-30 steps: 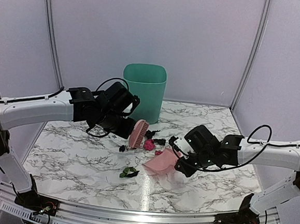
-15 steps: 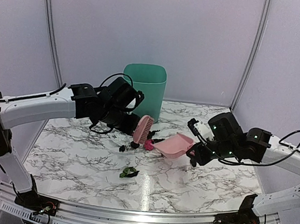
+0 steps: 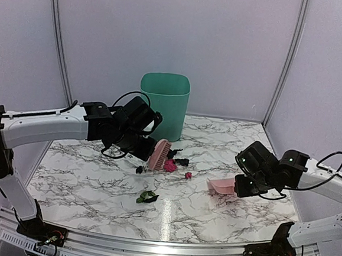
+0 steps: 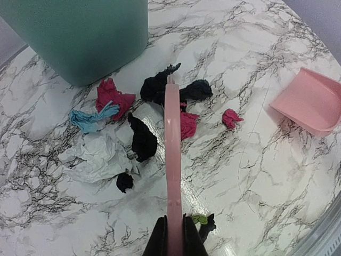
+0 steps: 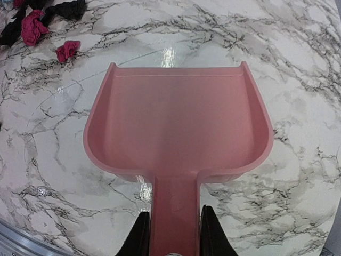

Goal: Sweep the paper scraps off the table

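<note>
The paper scraps lie in a loose pile at the table's [image 3: 84, 180] middle: black [image 4: 143, 140], magenta [image 4: 113, 96], light blue [image 4: 90, 118] and a small magenta bit [image 4: 230, 117] off to the right. A green scrap [image 3: 148, 197] lies apart, nearer the front. My left gripper [image 4: 173, 229] is shut on the pink brush [image 4: 172, 160], held edge-on over the pile [image 3: 170, 165]. My right gripper [image 5: 175, 224] is shut on the handle of the pink dustpan [image 5: 178, 122], which is empty and held low over the table [image 3: 221, 185], right of the scraps.
A green bin [image 3: 164, 104] stands behind the pile, also in the left wrist view [image 4: 80, 37]. A crumpled white paper [image 4: 98, 154] lies left of the brush. The metal front edge [image 3: 150, 245] runs along the near side. Grey walls enclose the table.
My right gripper lifted the dustpan beside the pile, then carried it right. The small magenta bit now lies bare. The brush shifted slightly.
</note>
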### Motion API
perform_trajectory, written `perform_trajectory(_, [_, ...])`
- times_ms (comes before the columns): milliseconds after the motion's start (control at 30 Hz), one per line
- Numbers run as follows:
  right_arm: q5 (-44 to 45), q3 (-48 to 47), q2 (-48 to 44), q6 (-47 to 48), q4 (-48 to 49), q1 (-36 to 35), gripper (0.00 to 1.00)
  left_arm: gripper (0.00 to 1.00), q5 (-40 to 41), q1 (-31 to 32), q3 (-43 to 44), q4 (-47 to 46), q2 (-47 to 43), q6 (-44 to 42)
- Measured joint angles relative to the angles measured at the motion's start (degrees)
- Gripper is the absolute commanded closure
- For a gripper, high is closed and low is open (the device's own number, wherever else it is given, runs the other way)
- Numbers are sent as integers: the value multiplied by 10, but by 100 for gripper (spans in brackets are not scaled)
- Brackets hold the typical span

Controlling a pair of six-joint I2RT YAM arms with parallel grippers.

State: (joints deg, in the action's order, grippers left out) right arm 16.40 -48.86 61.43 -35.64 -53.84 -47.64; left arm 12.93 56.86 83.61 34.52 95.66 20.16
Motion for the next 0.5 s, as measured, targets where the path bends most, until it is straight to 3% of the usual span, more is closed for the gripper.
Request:
perform_trajectory(267, [-149, 87, 1, -54, 111, -8, 100, 100, 0, 0, -30, -5, -8, 2])
perform_trajectory(500, [-256, 108, 30, -113, 278, -67, 100, 100, 8, 2, -46, -7, -35, 3])
